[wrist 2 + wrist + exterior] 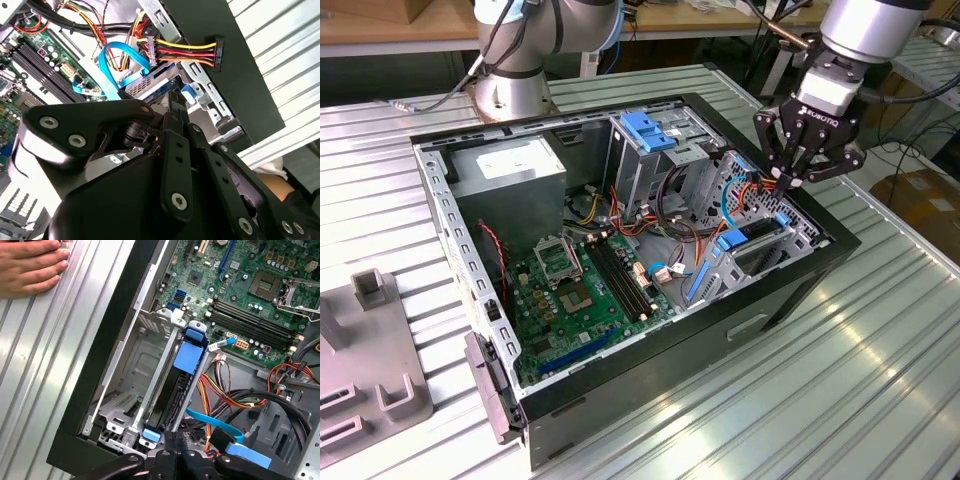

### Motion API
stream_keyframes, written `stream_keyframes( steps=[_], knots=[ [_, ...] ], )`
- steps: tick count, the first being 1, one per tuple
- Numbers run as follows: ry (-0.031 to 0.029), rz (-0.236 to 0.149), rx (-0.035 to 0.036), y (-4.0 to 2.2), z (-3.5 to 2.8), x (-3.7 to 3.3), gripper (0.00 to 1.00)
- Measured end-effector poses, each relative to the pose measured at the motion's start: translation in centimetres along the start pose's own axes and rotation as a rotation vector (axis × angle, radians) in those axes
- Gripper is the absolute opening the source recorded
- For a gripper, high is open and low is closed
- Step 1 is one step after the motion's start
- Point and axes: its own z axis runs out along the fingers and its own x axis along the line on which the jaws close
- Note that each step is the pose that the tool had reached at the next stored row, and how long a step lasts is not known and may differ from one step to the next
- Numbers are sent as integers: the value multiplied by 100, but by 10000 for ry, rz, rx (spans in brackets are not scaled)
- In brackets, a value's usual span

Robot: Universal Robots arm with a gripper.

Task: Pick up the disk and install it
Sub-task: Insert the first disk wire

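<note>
The disk (176, 390) stands on edge in its metal bay (131, 371), just beneath the jaws, which are pinched narrow, gripping nothing visible. An off-line push could jam its blue rail (189, 356); the loose wires (226, 399) beside the jaws might snag.

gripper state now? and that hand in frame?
Gripper: closed, tips by the disk; grip cannot be told.
Hand: flat on the table, empty.

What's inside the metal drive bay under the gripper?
The disk stands on edge in the drive bay, blue rail on top, the gripper close over one end. The bay walls cover its lower edge, so its seating cannot be seen.
</note>
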Motion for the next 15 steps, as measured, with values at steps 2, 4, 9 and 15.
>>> stream_keyframes(
  steps=[2,4,9,15],
  knots=[
    [1,-96,7,-13,-18,3,11],
    [1,-205,14,-22,-76,2,11],
    [7,-463,29,-43,-102,-10,24],
    [7,-471,31,-44,-102,-10,30]
  ],
)
